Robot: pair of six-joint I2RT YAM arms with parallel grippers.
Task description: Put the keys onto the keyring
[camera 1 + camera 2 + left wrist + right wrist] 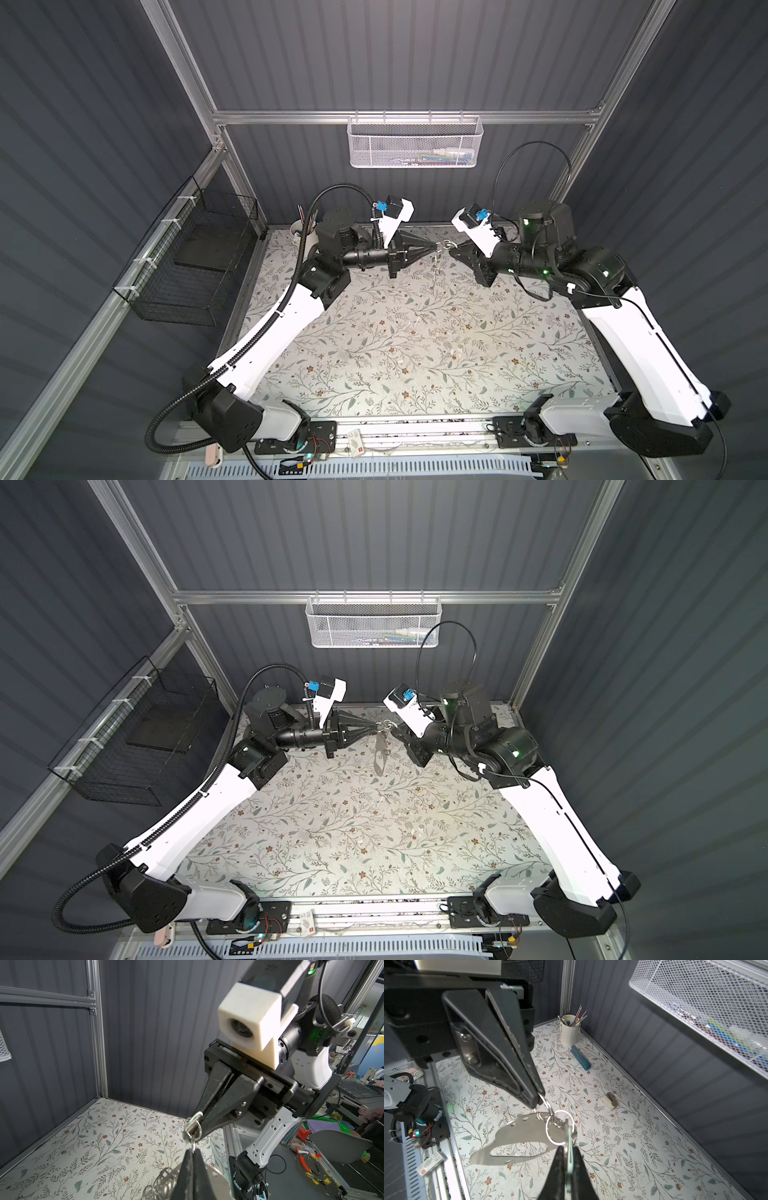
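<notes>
Both grippers meet in the air over the back of the table. My left gripper (193,1150) (433,248) is shut on a small wire ring of the keyring (517,1132). The keyring is a flat grey fob (380,752) with a long cutout, and it hangs below the fingers. My right gripper (569,1148) (454,252) is shut on the keys, pinching the mint-green tag (570,1157) edge-on. A larger bright ring (560,1127) at the tag's end overlaps the fob's small rings. I cannot tell whether they are linked. The key itself is mostly hidden.
Along the back wall on the floral table stand a white cup of pens (569,1030), a teal oblong case (580,1057) and a tan-and-white lump (609,1100). A white mesh basket (413,141) hangs on the back rail. A black wire basket (195,257) is on the left.
</notes>
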